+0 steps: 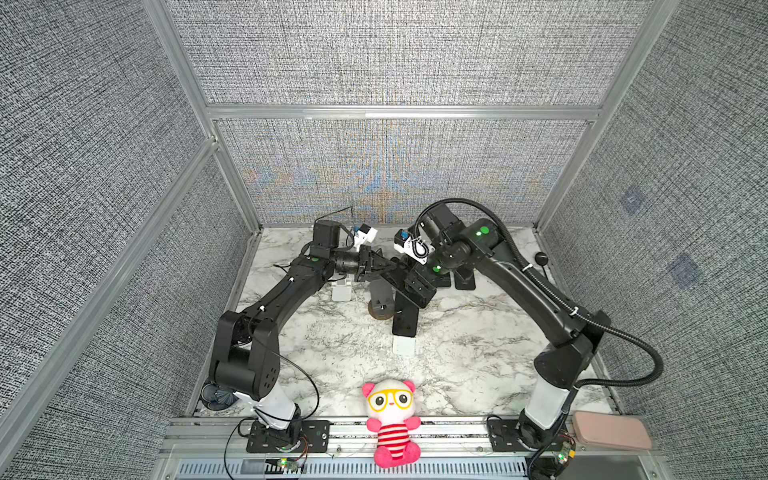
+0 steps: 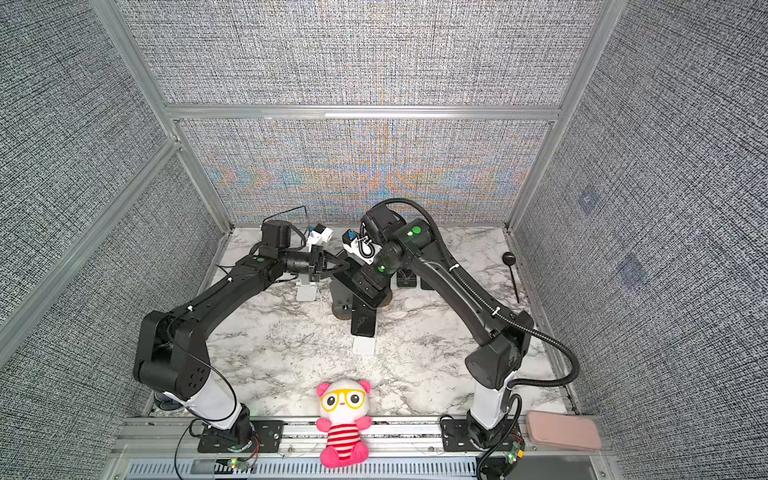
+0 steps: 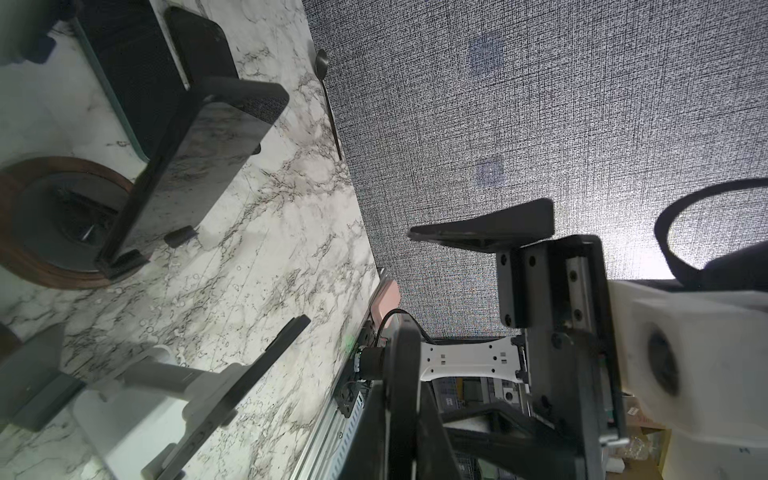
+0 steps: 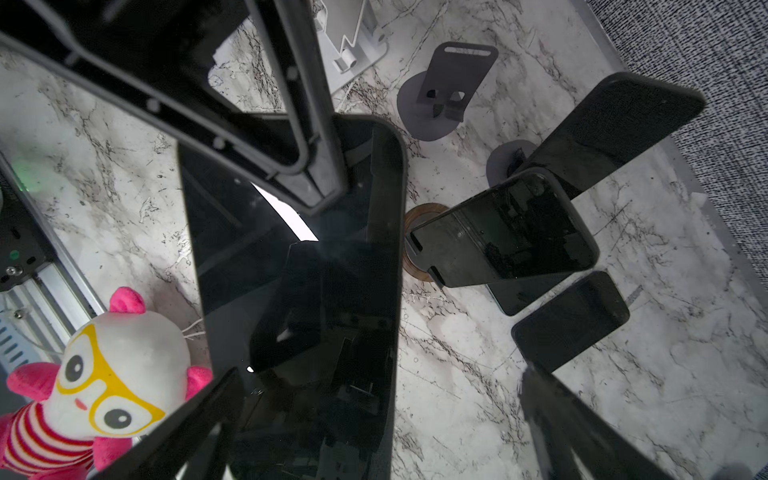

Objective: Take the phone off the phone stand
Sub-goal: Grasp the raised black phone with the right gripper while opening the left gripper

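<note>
Your right gripper [image 4: 380,374] hangs wide open above the phone [image 1: 405,320], which the left gripper holds in the air, centre of table [image 1: 478,353]. Left gripper [image 1: 390,263] pinched shut on the phone, tip near phone's top edge.

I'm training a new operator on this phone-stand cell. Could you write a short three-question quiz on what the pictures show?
1. True or false: the right hand is shut.
2. What sits on the front rail? A plush toy; B mug; C book.
3. Fill in: the phone below the right hand is held by the ___ hand.
Key: 1 false, it is open; 2 A; 3 left.
</note>
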Robot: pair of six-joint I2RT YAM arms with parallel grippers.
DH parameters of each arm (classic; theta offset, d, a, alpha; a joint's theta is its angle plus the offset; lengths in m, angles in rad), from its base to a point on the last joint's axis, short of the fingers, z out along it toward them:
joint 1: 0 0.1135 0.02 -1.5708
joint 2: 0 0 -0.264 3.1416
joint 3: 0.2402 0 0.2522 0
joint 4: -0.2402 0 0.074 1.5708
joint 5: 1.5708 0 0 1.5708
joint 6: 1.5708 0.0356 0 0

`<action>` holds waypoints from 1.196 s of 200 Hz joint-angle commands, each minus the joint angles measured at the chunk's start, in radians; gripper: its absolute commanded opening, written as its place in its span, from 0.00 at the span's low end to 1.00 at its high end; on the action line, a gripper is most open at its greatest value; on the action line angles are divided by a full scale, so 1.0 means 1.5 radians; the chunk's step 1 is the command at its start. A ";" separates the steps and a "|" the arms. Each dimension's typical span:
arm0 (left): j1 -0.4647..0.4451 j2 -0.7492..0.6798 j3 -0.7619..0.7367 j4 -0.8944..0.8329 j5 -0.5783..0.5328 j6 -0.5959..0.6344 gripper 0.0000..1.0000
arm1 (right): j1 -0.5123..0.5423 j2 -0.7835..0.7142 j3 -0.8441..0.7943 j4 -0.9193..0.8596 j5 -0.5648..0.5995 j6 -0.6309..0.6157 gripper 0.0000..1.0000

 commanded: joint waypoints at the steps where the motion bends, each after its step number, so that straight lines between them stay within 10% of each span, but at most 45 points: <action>1: 0.000 -0.005 0.000 0.038 0.020 -0.008 0.00 | 0.009 0.012 0.009 0.004 -0.007 0.011 0.98; 80: 0.004 -0.002 -0.008 0.059 0.017 -0.027 0.00 | 0.029 0.028 -0.005 0.022 -0.018 0.018 0.93; 228: 0.012 0.002 -0.036 0.158 0.021 -0.098 0.00 | 0.031 0.030 -0.017 0.067 0.030 0.055 0.48; 239: 0.014 0.005 -0.041 0.180 0.022 -0.115 0.12 | 0.032 0.029 -0.017 0.070 0.031 0.056 0.48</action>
